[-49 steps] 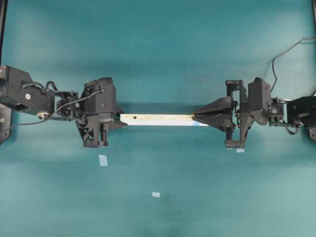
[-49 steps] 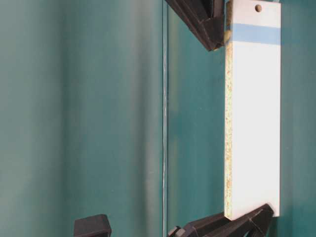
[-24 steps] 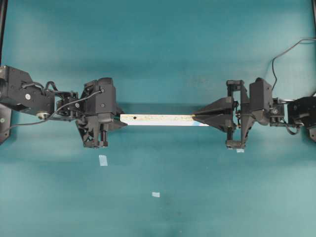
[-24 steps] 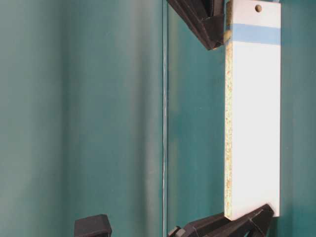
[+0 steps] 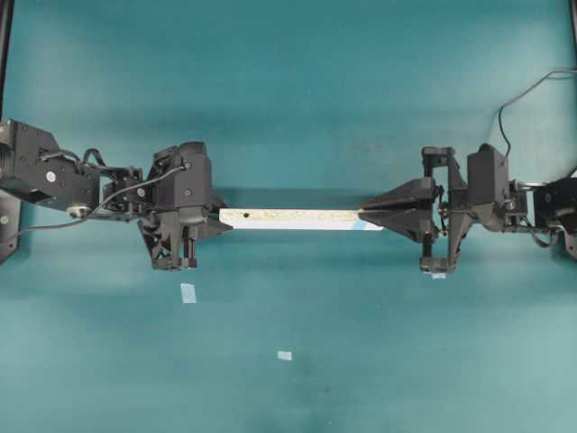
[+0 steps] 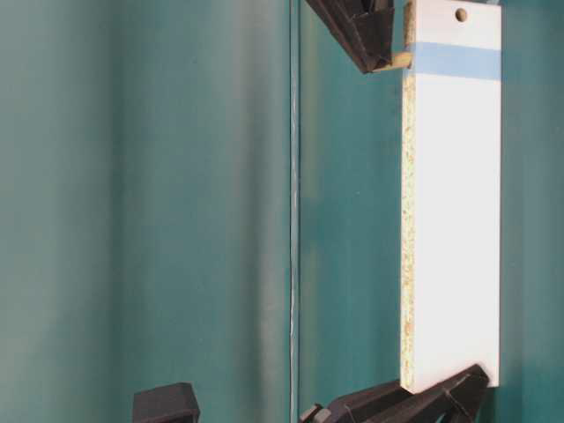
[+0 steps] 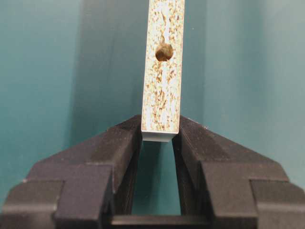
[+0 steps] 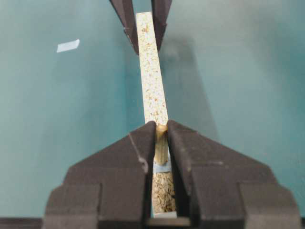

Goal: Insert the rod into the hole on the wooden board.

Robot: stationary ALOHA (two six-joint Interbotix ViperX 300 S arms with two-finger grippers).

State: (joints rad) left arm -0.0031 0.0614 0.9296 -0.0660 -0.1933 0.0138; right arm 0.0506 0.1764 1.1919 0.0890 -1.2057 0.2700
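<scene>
The wooden board [image 5: 297,219] stands on the teal table, speckled edge up. My left gripper [image 5: 224,223] is shut on its left end [image 7: 160,126], just short of a dark hole [image 7: 164,51]. My right gripper [image 5: 362,215] is shut on the rod [image 8: 161,145], a short beige peg between its tips [image 8: 161,131]. At table level the rod [image 6: 398,60] sticks out of the right gripper [image 6: 383,62] and meets the board's speckled edge [image 6: 408,220] at the blue band [image 6: 458,62]. Whether it sits in a hole is hidden. Another hole [image 6: 461,14] shows on the white face.
Small pale-blue square markers [image 5: 188,292] [image 5: 285,355] lie on the table in front of the arms, a third [image 5: 438,275] under the right arm. One marker [image 8: 68,45] shows in the right wrist view. A cable [image 5: 532,90] loops at the far right.
The right arm has drawn back to the right in the overhead view. At table level its tips moved off the board's edge, exposing the rod. Board and left gripper have not moved.
</scene>
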